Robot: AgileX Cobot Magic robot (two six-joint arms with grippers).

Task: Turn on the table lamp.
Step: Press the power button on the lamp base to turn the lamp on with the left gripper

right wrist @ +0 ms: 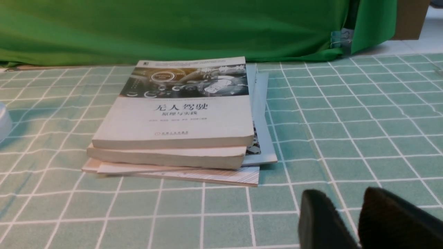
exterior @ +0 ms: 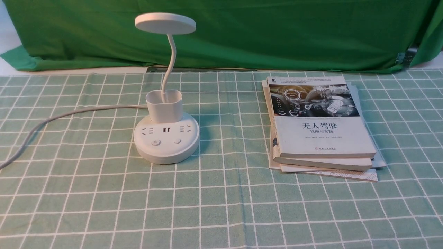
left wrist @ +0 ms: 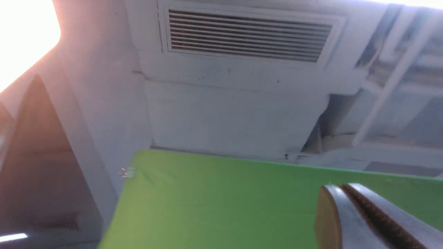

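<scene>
The white table lamp (exterior: 166, 138) stands left of centre on the checked cloth. Its disc head (exterior: 165, 23) shows no glow above the curved neck and cup holder (exterior: 164, 105). Two round buttons (exterior: 156, 142) (exterior: 177, 141) face me on the base, and its cord (exterior: 69, 114) trails off left. Neither gripper shows in the front view. My left gripper (left wrist: 341, 188) is shut with nothing in it, and its camera looks up at the ceiling. Low over the cloth right of the books, my right gripper (right wrist: 346, 193) has a narrow gap between its fingers and holds nothing. A sliver of the lamp base (right wrist: 2, 121) shows there.
A stack of books (exterior: 320, 128) (right wrist: 180, 117) lies right of centre. A green backdrop cloth (exterior: 277, 34) hangs along the far edge, clipped at the right (exterior: 403, 58). Checked cloth runs between lamp and books.
</scene>
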